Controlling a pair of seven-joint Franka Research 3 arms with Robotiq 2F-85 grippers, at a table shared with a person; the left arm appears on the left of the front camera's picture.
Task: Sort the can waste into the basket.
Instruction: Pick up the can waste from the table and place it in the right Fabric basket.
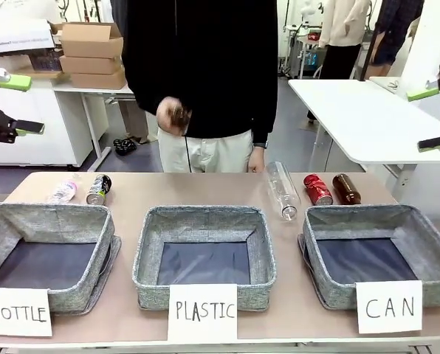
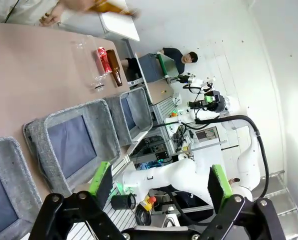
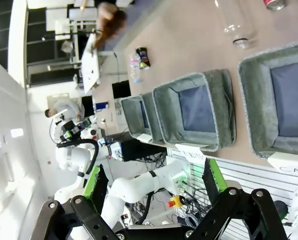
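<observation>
- Right gripper point(image 1: 430, 118): jaws apart and empty, held high at the table's right edge. It is the nearer claw to the red can point(image 1: 317, 189).
- Red can: lies on its side just behind the far rim of the "CAN" basket point(image 1: 334, 291), below and inboard of the right gripper. Its long axis runs roughly far-to-near, slightly oblique. It sits between a clear plastic bottle point(image 1: 283, 190) and a brown glass bottle point(image 1: 346, 189).
- Dark Pepsi can point(image 1: 98, 189): on its side at the far left, behind the "BOTTLE" basket point(image 1: 80, 295) and well apart from the target basket.
- Left gripper point(image 1: 17, 103): jaws apart and empty, raised on that side.
- Surface: smooth tan table point(image 1: 205, 188).
- Person's hand point(image 1: 174, 116): blurred, raised above the far edge.
- Room: a laboratory with white benches.
</observation>
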